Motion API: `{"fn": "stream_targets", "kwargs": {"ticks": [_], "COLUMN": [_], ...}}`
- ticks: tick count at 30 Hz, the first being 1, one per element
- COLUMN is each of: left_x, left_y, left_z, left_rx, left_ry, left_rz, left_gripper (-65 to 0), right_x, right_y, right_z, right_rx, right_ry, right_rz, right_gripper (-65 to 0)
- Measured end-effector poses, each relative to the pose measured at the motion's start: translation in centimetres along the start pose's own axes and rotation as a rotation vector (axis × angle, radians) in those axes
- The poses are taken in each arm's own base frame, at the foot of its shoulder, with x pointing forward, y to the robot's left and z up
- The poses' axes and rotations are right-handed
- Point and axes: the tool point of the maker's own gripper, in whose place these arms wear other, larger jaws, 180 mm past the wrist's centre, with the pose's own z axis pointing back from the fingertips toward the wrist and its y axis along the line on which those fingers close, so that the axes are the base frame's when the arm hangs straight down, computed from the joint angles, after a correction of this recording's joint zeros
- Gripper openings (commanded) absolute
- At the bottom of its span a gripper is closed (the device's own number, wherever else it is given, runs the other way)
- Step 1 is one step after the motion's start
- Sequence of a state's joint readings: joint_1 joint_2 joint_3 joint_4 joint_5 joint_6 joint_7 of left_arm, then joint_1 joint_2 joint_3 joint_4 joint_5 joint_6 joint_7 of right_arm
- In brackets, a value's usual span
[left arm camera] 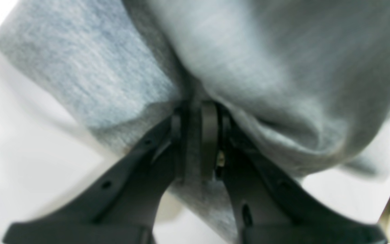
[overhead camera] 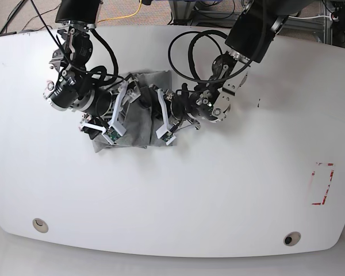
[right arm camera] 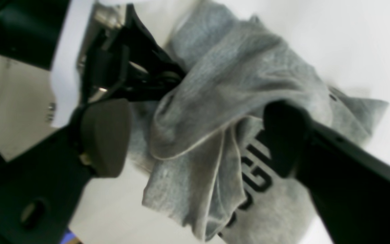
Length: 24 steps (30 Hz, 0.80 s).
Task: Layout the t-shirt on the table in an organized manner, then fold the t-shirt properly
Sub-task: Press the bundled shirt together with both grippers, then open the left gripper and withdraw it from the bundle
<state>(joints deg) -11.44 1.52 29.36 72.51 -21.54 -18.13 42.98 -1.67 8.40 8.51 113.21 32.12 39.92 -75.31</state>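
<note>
Two dark jaws of the left gripper (left arm camera: pixel 198 135) pinch a fold of the grey shirt (left arm camera: pixel 266 67) above the white table (left arm camera: pixel 19 152), seen from the left wrist. Right wrist view: the right gripper (right arm camera: pixel 195 135) stands wide open around bunched cloth bearing black letters (right arm camera: pixel 256 169), gripping nothing. Base view: the shirt lies crumpled between both grippers at the table's upper middle, well apart from the red tape outline (overhead camera: pixel 322 184).

Both wrist views are soft and smeared, perhaps from motion. The white bench (overhead camera: pixel 172 195) is overexposed there, while the base view is sharp, evenly lit, with faint shadows.
</note>
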Motion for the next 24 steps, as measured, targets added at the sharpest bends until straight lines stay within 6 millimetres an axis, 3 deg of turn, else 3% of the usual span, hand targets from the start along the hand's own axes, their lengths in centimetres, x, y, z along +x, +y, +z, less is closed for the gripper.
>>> {"fn": "stream_targets", "kwargs": {"ticks": [8,12,17,24], "left_x": [1.0,3.4,5.7,4.9], "left_y": [0.6,1.7,3.9,9.5], "left_z": [2.2,4.6,7.2,11.0], "left_rx": [0.047,0.087,0.146,0.277], "left_ry": [0.005,-0.057,-0.153,-0.21], "left_rz": [-0.064,-0.075,-0.029,0.094], "left_gripper": [-59.3,-59.3,-59.3,-59.3], "right_x": [2.2,2.4,2.3,1.8], "right_y": [2.2,2.1,1.8,1.2], "right_z": [0.3,0.4,0.6,0.8], "right_rx": [0.128,0.126,0.12,0.102], "right_ry": [-0.118,-0.125,-0.118,-0.098], "right_rz": [-0.027,-0.026,-0.019,-0.009], "right_gripper": [0.0,0.0,0.0,0.0]}}
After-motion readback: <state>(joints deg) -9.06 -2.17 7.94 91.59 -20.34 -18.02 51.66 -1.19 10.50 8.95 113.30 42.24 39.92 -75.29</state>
